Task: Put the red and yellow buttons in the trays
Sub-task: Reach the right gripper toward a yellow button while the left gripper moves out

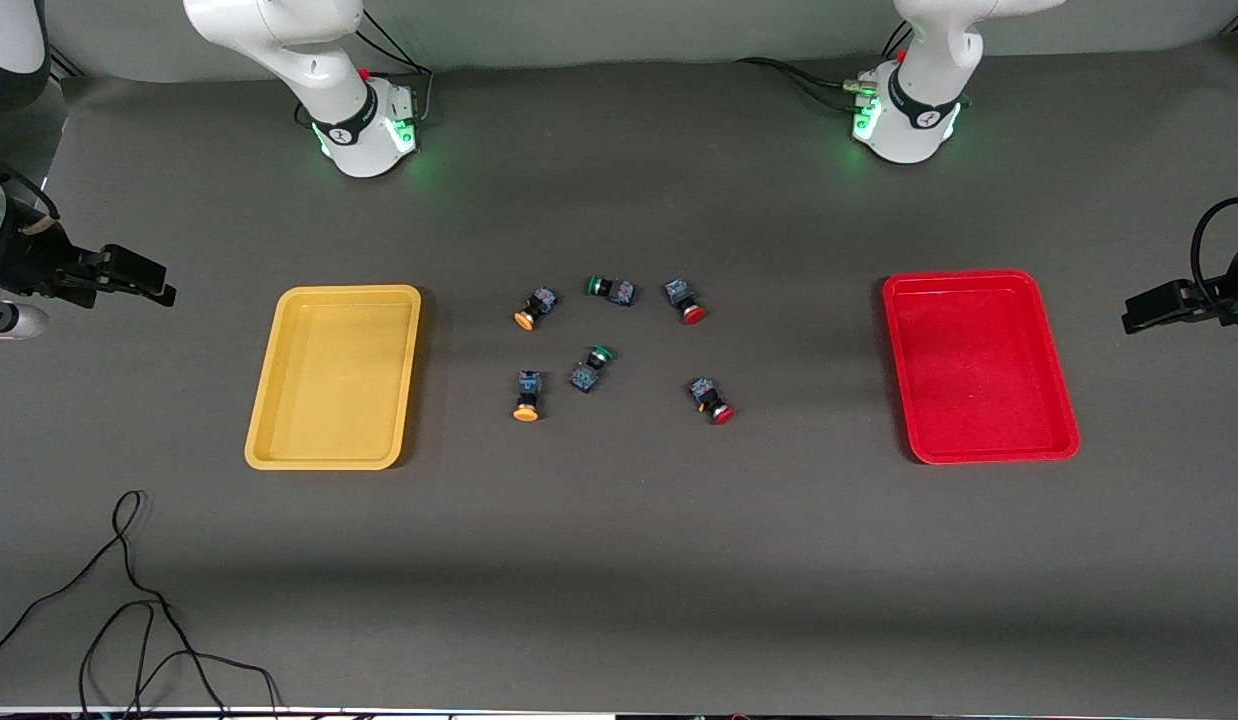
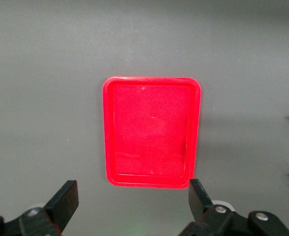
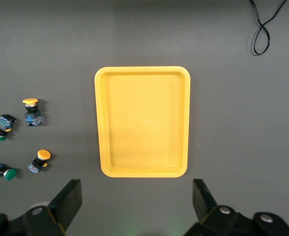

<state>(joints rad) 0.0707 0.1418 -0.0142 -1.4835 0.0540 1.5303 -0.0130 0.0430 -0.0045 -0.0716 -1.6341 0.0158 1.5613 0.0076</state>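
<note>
Buttons, six small push-button switches with dark blue-black bodies, lie on their sides in a loose cluster at mid-table between the two trays, none in a tray yet. Two orange-yellow-capped buttons (image 1: 525,319) (image 1: 525,411) sit on the cluster's edge toward the right arm's end. Two red-capped buttons (image 1: 693,314) (image 1: 721,413) sit on the edge toward the left arm's end. Two green-capped buttons (image 1: 596,286) (image 1: 601,352) lie between them and are not part of the task.

Yellow shallow rectangular plastic tray (image 1: 269,420), raised rim, rounded corners: near the yellow pair, toward the right arm's end. Red tray of the same form (image 1: 1061,420): well apart from the red pair, toward the left arm's end. Both are empty, long axis running toward the front camera.

Right gripper (image 3: 137,199): hangs high over the yellow tray, jaws spread wide, holding nothing. Left gripper (image 2: 133,199): hangs high over the red tray, jaws equally wide and empty.

Judgement: each colour pair lies inward from its own gripper, toward mid-table, so the right arm is nearer the yellow caps and the left arm nearer the red. Bodies point several ways, so each pick likely needs its own wrist turn.

Grey felt-like table covering (image 1: 619,580); loose black cable (image 1: 129,600) near the front camera.
</note>
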